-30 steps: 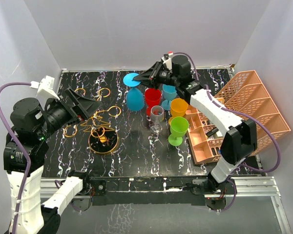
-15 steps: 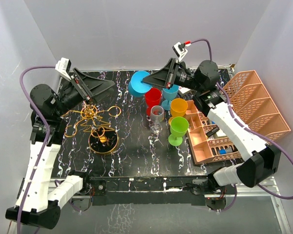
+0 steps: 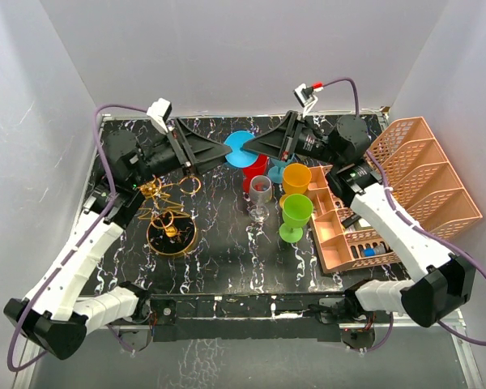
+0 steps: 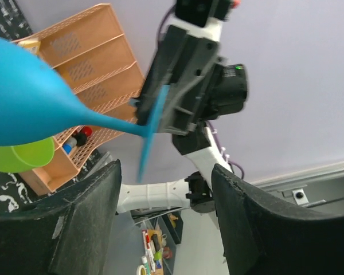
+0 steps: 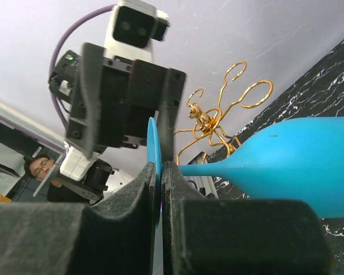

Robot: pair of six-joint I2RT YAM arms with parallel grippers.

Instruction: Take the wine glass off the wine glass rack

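Note:
A blue wine glass (image 3: 240, 147) hangs in the air above the table, clear of the gold wire wine glass rack (image 3: 164, 203). My right gripper (image 5: 161, 167) is shut on the glass's thin round foot, and the stem and bowl (image 5: 301, 166) hang down below it. In the top view the right gripper (image 3: 251, 147) faces left. The left gripper (image 3: 225, 151) faces it, tips close to the glass. The left wrist view shows the bowl (image 4: 23, 109) at upper left and the foot edge-on ahead. My left gripper (image 4: 165, 169) stands open beside it, nothing between its fingers.
Several coloured cups and glasses cluster mid-table: a grey glass (image 3: 261, 190), an orange cup (image 3: 296, 177), a green glass (image 3: 296, 212) and a red cup (image 3: 249, 172). A peach mesh organiser (image 3: 405, 186) fills the right side. White walls close in on three sides.
The left arm swung up and to the right, to face the blue glass, and its jaws narrowed somewhat. The right gripper lifted the glass higher and carried it slightly right.

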